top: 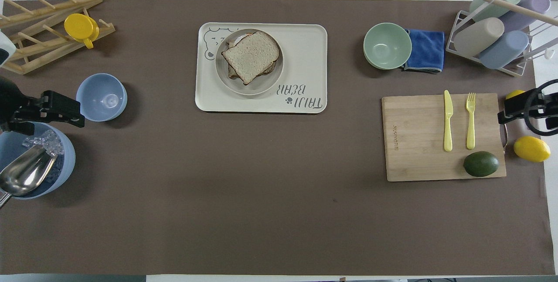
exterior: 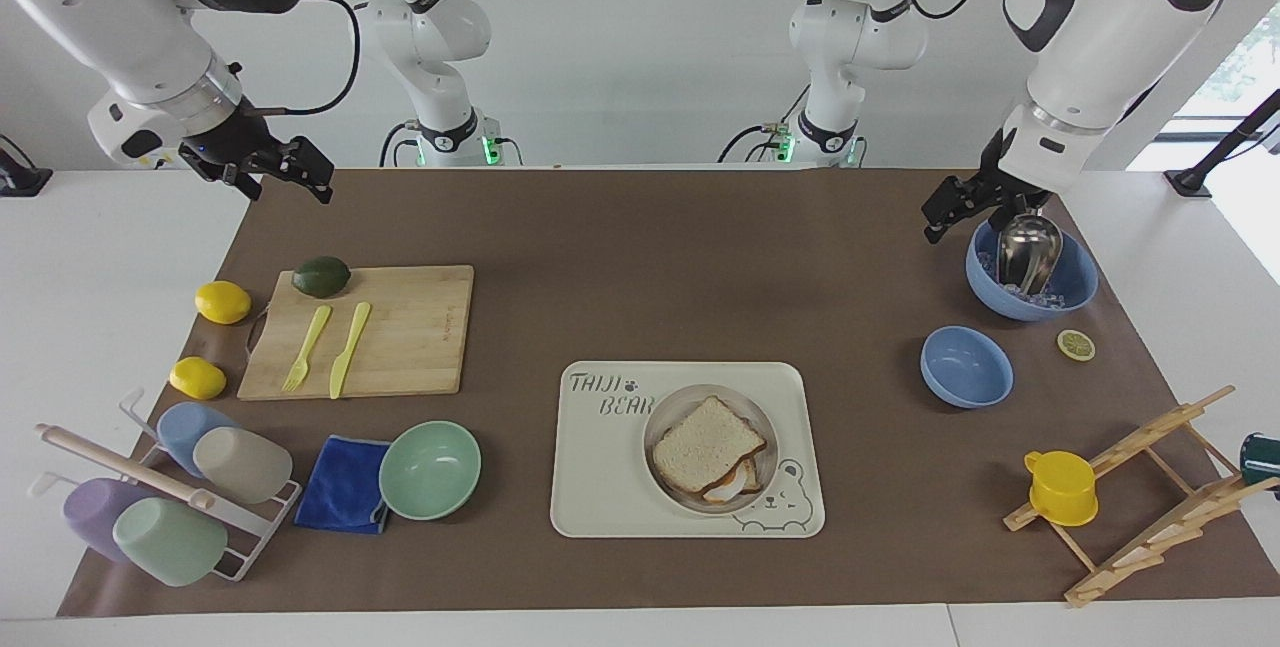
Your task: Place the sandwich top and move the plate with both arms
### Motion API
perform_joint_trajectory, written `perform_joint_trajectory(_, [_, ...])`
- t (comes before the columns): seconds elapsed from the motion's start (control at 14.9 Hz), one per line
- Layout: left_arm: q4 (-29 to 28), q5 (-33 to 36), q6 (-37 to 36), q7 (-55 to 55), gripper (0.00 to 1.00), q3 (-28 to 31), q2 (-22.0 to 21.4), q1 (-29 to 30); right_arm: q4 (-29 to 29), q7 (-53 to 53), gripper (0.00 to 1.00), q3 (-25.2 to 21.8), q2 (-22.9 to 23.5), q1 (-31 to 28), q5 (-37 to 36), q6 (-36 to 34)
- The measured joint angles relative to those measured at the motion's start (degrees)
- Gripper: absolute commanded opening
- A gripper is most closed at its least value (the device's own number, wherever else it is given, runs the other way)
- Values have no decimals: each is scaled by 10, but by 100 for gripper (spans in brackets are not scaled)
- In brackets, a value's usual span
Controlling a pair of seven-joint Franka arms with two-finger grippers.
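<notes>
On the tray (exterior: 600, 487): plate (exterior: 662, 422), sandwich top (exterior: 705, 445) lying on the egg slice.
Left gripper (exterior: 943, 211): jaws wide, empty, up over the ice bowl (exterior: 1075, 277) rim.
Right gripper (exterior: 285, 174): jaws wide, empty, waiting over the right arm's table end.

My arms are white with black patches, and my left gripper (exterior: 945, 210) and right gripper (exterior: 290, 170) are black. On the cream tray (exterior: 600, 487), which bears grey lettering and a bear drawing, the beige plate (exterior: 664, 417) carries the pale speckled, brown-crusted sandwich top (exterior: 705, 447). Beside the tray sit a mint-green bowl (exterior: 430, 470) and a blue cloth (exterior: 343, 483), all on a brown mat (exterior: 700, 267).
</notes>
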Motion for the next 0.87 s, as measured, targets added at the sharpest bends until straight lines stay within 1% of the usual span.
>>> perform_joint_trajectory(0.13, [-6, 0, -9, 2, 100, -68, -1, 61, 0, 0, 100, 0, 0, 0, 0, 0])
perform_joint_trajectory(0.2, [-12, 0, -10, 2, 100, -97, -1, 85, 0, 0, 100, 0, 0, 0, 0, 0])
perform_joint_trajectory(0.27, [-21, 0, -10, 2, 100, -113, -2, 98, 0, 0, 100, 0, 0, 0, 0, 0])
perform_joint_trajectory(0.4, [-41, 0, -3, 2, 100, -121, -8, 103, 0, 0, 100, 0, 0, 0, 0, 0])
perform_joint_trajectory(0.54, [-58, 0, 31, 4, 100, -123, -14, 103, 0, 0, 100, 0, 0, 0, 0, 0])
perform_joint_trajectory(0.67, [-65, 1, 79, 15, 100, -126, -15, 103, 0, 0, 100, 0, 0, 0, 0, 0])
perform_joint_trajectory(0.87, [-62, 21, 97, 38, 100, -127, -12, 107, 0, 0, 100, 0, 0, 0, 0, 0])
